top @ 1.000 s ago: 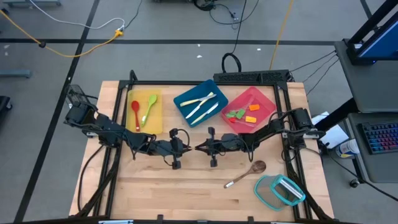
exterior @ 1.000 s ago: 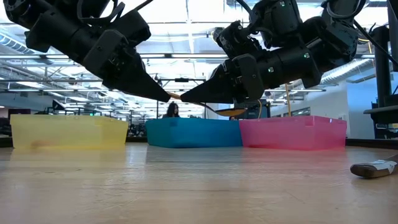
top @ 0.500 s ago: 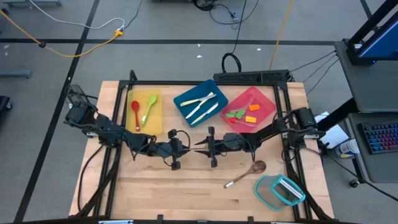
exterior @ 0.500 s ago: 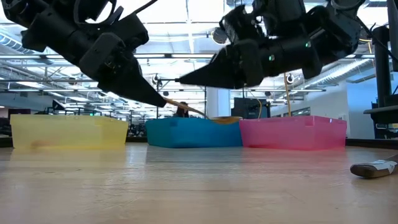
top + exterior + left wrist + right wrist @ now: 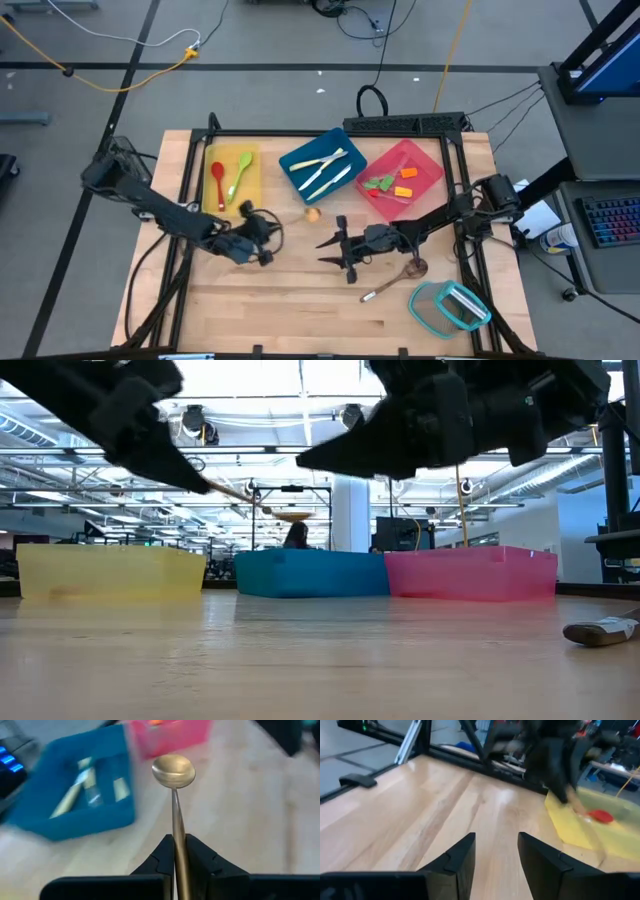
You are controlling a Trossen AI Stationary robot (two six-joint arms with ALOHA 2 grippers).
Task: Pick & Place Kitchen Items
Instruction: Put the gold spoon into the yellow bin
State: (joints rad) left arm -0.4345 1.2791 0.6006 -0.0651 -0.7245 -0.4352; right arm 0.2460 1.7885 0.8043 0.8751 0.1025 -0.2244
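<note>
Three flat trays sit in a row along the upper middle of the high view, apparently one per kind of utensil: the yellow tray (image 5: 232, 178) holds a red spoon (image 5: 217, 183) and a green spoon (image 5: 240, 174), the blue tray (image 5: 322, 163) holds cream plastic knives (image 5: 322, 170), and the pink tray (image 5: 404, 178) holds short green and orange pieces. The left gripper (image 5: 268, 222), at centre-left of the table, is clamped on the handle of a gold-coloured spoon (image 5: 175, 790); the left wrist view shows both fingers pressed against the thin handle, with the bowl sticking straight out ahead towards the blue and pink trays. Gripping it at the handle end keeps the bowl free to go down first, probably into one of the trays. The right gripper (image 5: 324, 242), just right of centre, has its fingers (image 5: 461, 856) parted and nothing between them, only bare table (image 5: 420, 825) beyond. A wooden spoon (image 5: 395, 279) lies loose at lower right, near the teal-rimmed clear container (image 5: 449, 306), and looks like the next item for the empty right gripper.
</note>
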